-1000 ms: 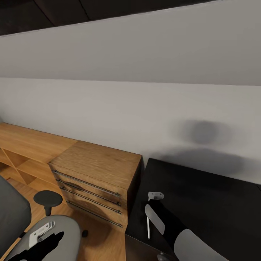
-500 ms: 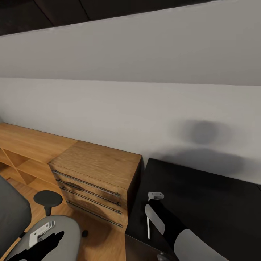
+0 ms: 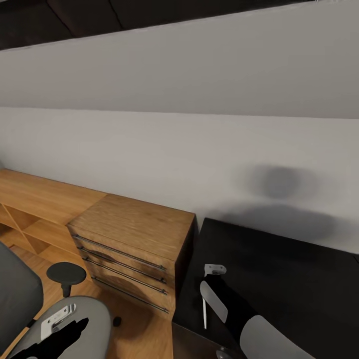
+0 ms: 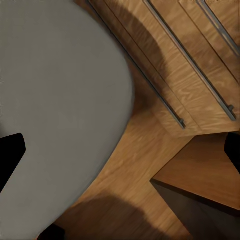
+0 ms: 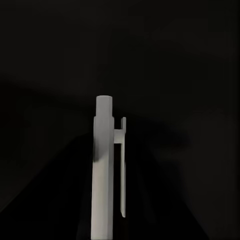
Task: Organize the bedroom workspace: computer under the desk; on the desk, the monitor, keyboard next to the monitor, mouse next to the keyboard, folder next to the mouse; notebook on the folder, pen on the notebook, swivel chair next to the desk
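The white pen (image 3: 204,311) lies about level in my right gripper (image 3: 208,295), which is shut on it just above the near left end of the black desk (image 3: 279,269). In the right wrist view the pen (image 5: 105,170) stands out against the dark desk top (image 5: 190,60). My left gripper (image 3: 60,336) hovers over the grey seat of the swivel chair (image 3: 94,311). In the left wrist view its dark fingers (image 4: 11,159) stand far apart, open and holding nothing, over the chair seat (image 4: 60,90).
A wooden dresser (image 3: 132,239) with long bar handles stands between the chair and the desk, tight against the desk's left end. The dresser front (image 4: 200,65) lies close beyond the seat. The chair's dark grey backrest (image 3: 66,272) rises left of the seat. Low wooden shelves (image 3: 35,209) run along the sloped grey wall.
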You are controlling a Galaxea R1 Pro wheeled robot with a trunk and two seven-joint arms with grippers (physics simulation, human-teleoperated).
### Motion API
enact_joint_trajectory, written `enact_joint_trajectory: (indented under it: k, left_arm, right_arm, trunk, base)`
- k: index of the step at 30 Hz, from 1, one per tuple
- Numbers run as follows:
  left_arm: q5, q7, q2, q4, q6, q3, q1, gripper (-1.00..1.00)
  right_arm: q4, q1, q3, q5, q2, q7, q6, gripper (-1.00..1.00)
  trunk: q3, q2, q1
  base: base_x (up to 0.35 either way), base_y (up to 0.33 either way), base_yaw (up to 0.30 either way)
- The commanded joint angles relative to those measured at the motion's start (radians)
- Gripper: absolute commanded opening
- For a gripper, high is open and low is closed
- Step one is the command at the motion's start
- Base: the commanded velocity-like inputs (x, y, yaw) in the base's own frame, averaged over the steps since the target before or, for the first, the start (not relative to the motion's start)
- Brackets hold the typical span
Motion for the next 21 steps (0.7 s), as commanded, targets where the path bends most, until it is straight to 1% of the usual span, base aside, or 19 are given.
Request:
enact_joint_trajectory:
  k: [1, 6, 7, 10, 11, 13, 14, 15, 18, 21]
  left_arm:
    - [0.011, 0.008, 0.0, -0.002, 0.002, 0.0, 0.0, 1.0]
    - [0.009, 0.01, -0.002, -0.002, 0.002, 0.0, 0.0, 1.0]
    - [0.008, 0.01, -0.005, -0.001, 0.001, 0.0, 0.001, 1.0]
    - [0.004, 0.011, -0.025, -0.001, 0.0, 0.0, 0.0, 1.0]
    - [0.003, 0.011, -0.031, -0.002, -0.001, 0.0, 0.0, 1.0]
    - [0.002, 0.011, -0.035, -0.002, -0.002, 0.0, 0.0, 1.0]
    - [0.002, 0.011, -0.038, -0.001, -0.002, 0.0, 0.0, 1.0]
    - [0.002, 0.011, -0.039, -0.001, -0.002, 0.0, 0.0, 1.0]
    - [0.001, 0.012, -0.044, -0.001, -0.003, 0.0, 0.0, 1.0]
    - [0.002, 0.011, -0.045, -0.001, -0.004, -0.001, 0.0, 1.0]
  right_arm:
    - [-0.002, -0.001, 0.005, -0.009, -0.001, -0.008, 0.002, -1.0]
    - [-0.008, -0.001, 0.004, -0.009, -0.003, -0.008, 0.003, -1.0]
    - [-0.016, -0.001, 0.004, -0.008, -0.003, -0.008, 0.003, -1.0]
    - [-0.058, -0.001, 0.002, -0.008, -0.006, -0.009, 0.004, -1.0]
    - [-0.08, -0.001, 0.0, -0.008, -0.012, -0.01, 0.005, -1.0]
    - [-0.104, -0.001, -0.001, -0.009, -0.023, -0.01, 0.008, -1.0]
    - [-0.129, -0.001, -0.002, -0.009, -0.036, -0.011, 0.014, -1.0]
    - [-0.143, -0.001, -0.002, -0.01, -0.043, -0.011, 0.018, -1.0]
    - [-0.277, 0.001, -0.003, -0.012, -0.096, -0.011, 0.068, -1.0]
    - [-0.304, 0.002, -0.003, -0.012, -0.103, -0.013, 0.084, -1.0]
  trunk:
    - [0.002, 0.007, -0.004]
    - [0.018, 0.042, -0.023]
    - [0.021, 0.049, -0.027]
    - [0.03, 0.07, -0.038]
    - [0.034, 0.077, -0.042]
    - [0.04, 0.091, -0.05]
    - [0.043, 0.098, -0.054]
    - [0.046, 0.105, -0.057]
    - [0.056, 0.126, -0.069]
    - [0.065, 0.147, -0.08]
  base:
    - [0.0, 0.0, 0.0]
    - [0.0, 0.0, 0.0]
    - [0.0, 0.0, 0.0]
    - [-0.014, 0.0, 0.0]
    - [-0.132, 0.0, 0.0]
    - [-0.19, 0.0, 0.0]
    - [-0.255, 0.0, 0.0]
    - [-0.272, 0.0, 0.0]
    - [-0.321, 0.0, 0.0]
    - [-0.337, 0.0, 0.0]
